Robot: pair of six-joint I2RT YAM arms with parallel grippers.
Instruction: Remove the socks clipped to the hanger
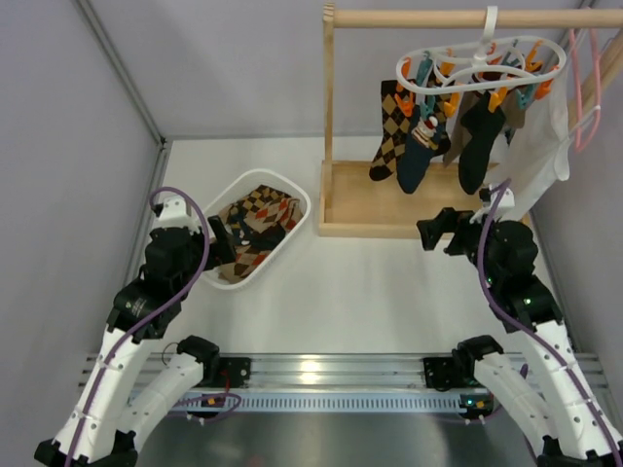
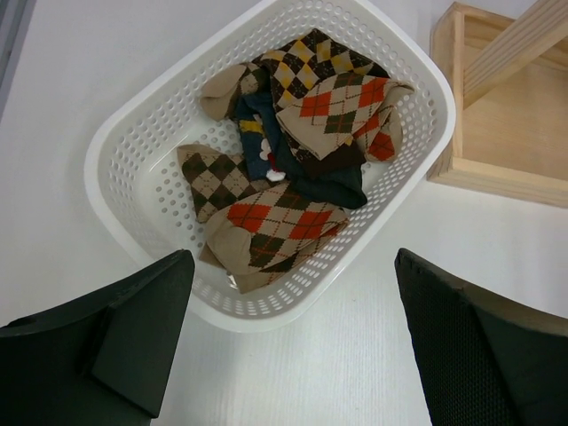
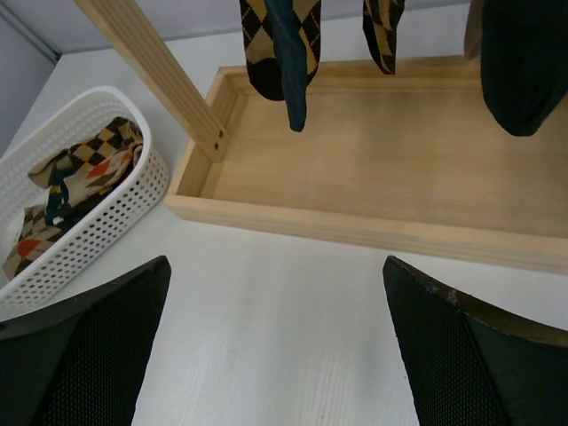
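STATE: left gripper [image 2: 297,333] and right gripper [image 3: 275,346] are standing fully open, gripping nothing | RISK: you are risking unhooking the hanger [image 1: 484,60] if pulling socks [image 1: 421,146] sideways.

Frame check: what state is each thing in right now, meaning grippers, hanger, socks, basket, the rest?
left gripper, open, empty, above the basket
right gripper, open, empty, facing the rack base
hanger, hooked over the wooden rail
hanging socks, several clipped on, dangling
basket, upright
basket socks, loose pile inside
white garment, hanging at the rail's right end
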